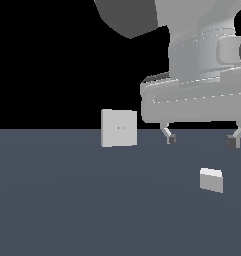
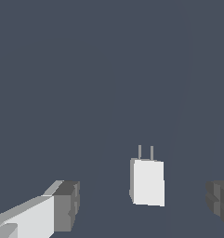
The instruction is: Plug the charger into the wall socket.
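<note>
Readable text: none in either view.
Wall socket (image 1: 119,128): no lettering or numbers; only two tiny dots at its centre.
Charger (image 1: 211,180): plain faces, no brand or label; in the wrist view, two bare prongs.
Arm housing (image 1: 202,50): unmarked grey.

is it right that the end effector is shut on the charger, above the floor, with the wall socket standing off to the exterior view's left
Not quite. The end effector is open and empty; the charger lies on the floor below it, untouched, as both the exterior and wrist views show. The rest holds: the wall socket stands upright toward the exterior view's left.
</note>
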You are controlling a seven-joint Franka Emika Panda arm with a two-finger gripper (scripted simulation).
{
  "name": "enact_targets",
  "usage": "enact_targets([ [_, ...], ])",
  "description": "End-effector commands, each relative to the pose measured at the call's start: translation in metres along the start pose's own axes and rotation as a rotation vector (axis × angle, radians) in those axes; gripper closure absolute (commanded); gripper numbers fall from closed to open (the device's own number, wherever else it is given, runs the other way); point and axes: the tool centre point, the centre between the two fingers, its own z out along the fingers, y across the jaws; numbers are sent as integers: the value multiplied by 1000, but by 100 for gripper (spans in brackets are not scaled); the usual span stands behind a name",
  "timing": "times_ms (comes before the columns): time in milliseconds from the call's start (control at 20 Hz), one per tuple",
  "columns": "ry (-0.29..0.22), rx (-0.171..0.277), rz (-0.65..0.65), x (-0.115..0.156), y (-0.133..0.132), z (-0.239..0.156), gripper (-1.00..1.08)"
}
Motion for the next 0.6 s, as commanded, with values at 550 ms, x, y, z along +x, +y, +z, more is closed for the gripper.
enact_targets([
  [550,22,-12,67,-7,17,14,-92],
])
